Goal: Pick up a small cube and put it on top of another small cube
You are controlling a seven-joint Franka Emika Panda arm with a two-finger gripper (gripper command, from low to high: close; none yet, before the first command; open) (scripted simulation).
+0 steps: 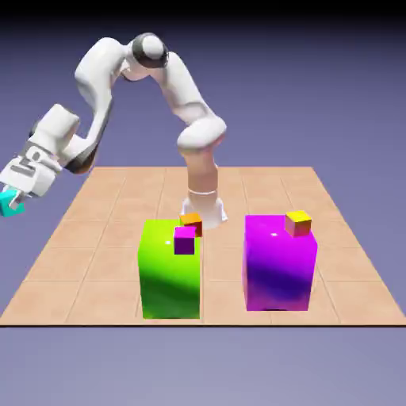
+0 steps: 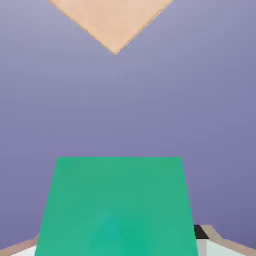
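The tool [image 1: 14, 197] is closed on the small teal cube [image 1: 11, 203], one finger on each side of it. The cube is up in the air, out past the worktop's [image 1: 87, 270] edge on the exterior view's left. In the hand view it looks big, and only a corner of the worktop shows.

If the cube slips now, it would fall down beside the worktop, and the arm might not get it back. A loose pinch or a quick swing could make that happen.

The big green block [image 1: 170, 277] is near the front edge, a bit to the exterior view's left of the middle. The small purple cube [image 1: 184, 241] and the small orange cube [image 1: 191, 223] are close together by its top. Going for one could knock the other if the tool comes in too low.

The big purple block [image 1: 277, 270] is near the front edge too, toward the front right corner, with a small yellow-orange cube [image 1: 298, 224] by its top. These big blocks are tall, so a low swing could bump them. And if the teal cube is let go while tipped or off to one side, it could roll off the little cube it is to be put on.
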